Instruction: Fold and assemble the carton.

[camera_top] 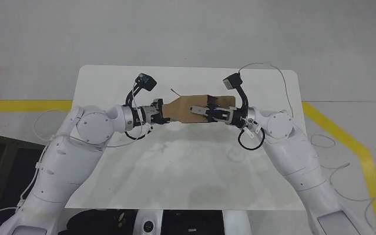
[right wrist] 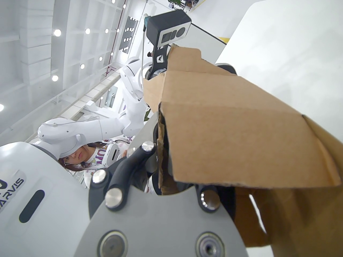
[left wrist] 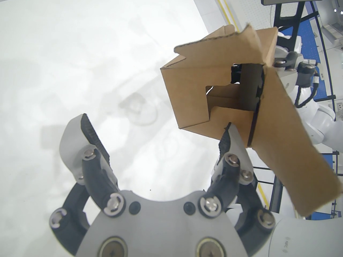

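Looking down, we see the carton [camera_top: 189, 108], brown cardboard partly folded into a box. It lies lengthwise from 9 to 3 o'clock, raised off the table [camera_top: 176, 176] and toward 12 o'clock from the table's middle. Its 9 o'clock end is open, with notched flaps standing out at angles and one long flap hanging free. The 3 o'clock end is where it is held. The right gripper [camera_top: 201, 110] comes in from 3 o'clock and is clamped on the carton, with one pale finger lying along the top panel. Its other finger is hidden from us, and in the right wrist view the cardboard covers much of the fingers. The left gripper [left wrist: 156, 124] sits at the carton's 9 o'clock end with its fingers spread wide and nothing between them. One fingertip [left wrist: 230, 137] lies right at the lower edge of a flap, touching it as far as we can tell, while the other is well apart from the cardboard. The two arms face each other across the carton, each wrist camera standing up toward 12 o'clock. Beyond the table, yellow tape [camera_top: 35, 106] runs along the floor at 9 o'clock and again at 3 o'clock. A thin cable [camera_top: 276, 69] loops above the table's corner near 1 o'clock.
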